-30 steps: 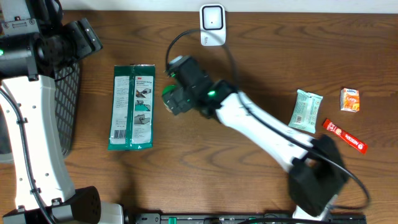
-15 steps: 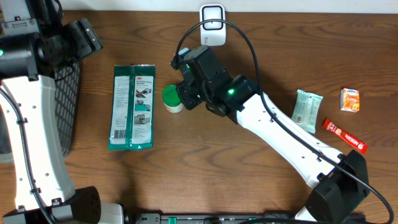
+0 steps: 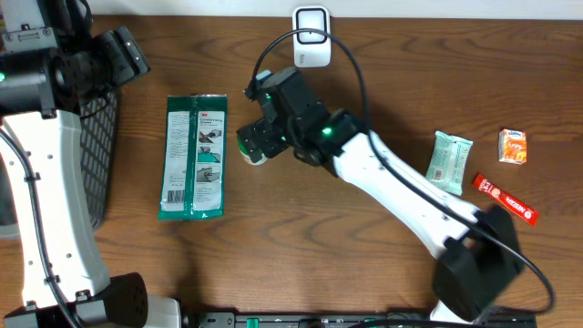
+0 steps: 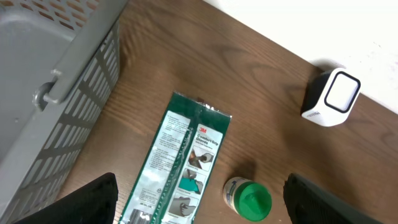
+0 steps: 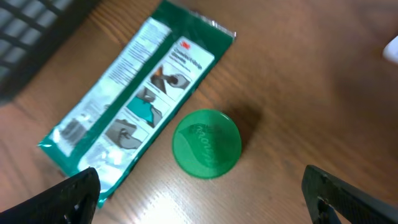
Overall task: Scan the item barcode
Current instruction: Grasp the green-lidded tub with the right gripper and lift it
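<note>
Right hand (image 5: 208,200) is hovering wide open over the green-capped bottle (image 5: 206,143), gripping nothing. Left hand (image 4: 214,202) is standing open and empty above the table (image 4: 261,93), near the grey basket (image 4: 50,93).

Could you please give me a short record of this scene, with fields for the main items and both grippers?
scanner: white, at the table's far edge
green-capped bottle: upright, beside the green packet
right gripper: open, above the bottle, not gripping
left gripper: open, empty
basket: grey, at the left
</note>
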You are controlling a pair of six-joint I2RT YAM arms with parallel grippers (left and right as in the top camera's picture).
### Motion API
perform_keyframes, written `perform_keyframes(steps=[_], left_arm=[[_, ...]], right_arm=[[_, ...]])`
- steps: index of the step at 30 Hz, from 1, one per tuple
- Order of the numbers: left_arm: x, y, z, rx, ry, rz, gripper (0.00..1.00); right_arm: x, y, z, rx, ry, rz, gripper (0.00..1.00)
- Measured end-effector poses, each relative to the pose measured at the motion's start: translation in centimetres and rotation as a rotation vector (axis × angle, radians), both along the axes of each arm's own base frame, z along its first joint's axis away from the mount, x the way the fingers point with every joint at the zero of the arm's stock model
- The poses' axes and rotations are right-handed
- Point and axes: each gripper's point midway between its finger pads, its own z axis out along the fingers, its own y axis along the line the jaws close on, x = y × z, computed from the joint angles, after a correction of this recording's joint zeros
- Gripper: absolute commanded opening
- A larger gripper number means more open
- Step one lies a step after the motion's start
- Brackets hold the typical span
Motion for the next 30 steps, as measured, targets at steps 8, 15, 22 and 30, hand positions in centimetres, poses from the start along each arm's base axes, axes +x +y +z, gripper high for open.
perform_keyframes(steps=[8,15,22,30], left_arm=[[0.0,0.0,0.0,0.0,0.0,0.0,0.85],[0.0,0.0,0.0,0.0,0.0,0.0,0.85],[0.0,0.0,0.0,0.0,0.0,0.0,0.85],[0.0,0.0,0.0,0.0,0.0,0.0,0.85]], right_arm=[[-0.7,2.3,-7.6,-0.064,0.105,0.028,0.99],[-1.9,3.8,-8.5,-0.101,0.073,0.054,0.96],[-0.2,2.4,-8.4,-0.173,-0.008,-0.018,0.99],[0.5,4.0,-8.1,-0.115,-0.045,-0.007,0.99]])
